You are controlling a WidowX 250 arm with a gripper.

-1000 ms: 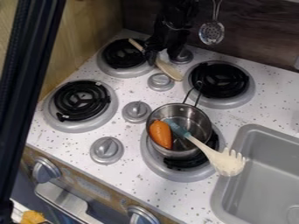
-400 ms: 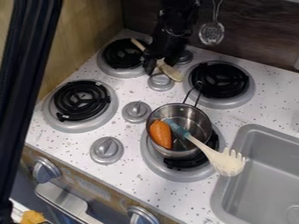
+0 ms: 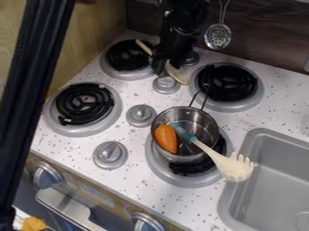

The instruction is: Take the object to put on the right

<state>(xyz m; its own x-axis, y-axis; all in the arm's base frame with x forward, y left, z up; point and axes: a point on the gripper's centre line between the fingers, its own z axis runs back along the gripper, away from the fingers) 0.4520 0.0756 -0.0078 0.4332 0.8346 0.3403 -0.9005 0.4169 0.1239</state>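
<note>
The wooden spoon (image 3: 176, 74) is at twelve o'clock from the steel pot (image 3: 208, 128), its head pointing to five, the gripper (image 3: 164, 67) over its middle; whether that's spread or pinching, I can't tell. The pot holds a carrot (image 3: 166, 138) at nine and a blue-handled fork (image 3: 235, 167), tines out at four

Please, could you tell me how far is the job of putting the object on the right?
Done: the gripper is at the light spoon. In hand: a firm grip cannot be confirmed. Left: the spoon lies between the upper-left burner and a knob, so lifting, carrying right and placing probably remain.
</note>
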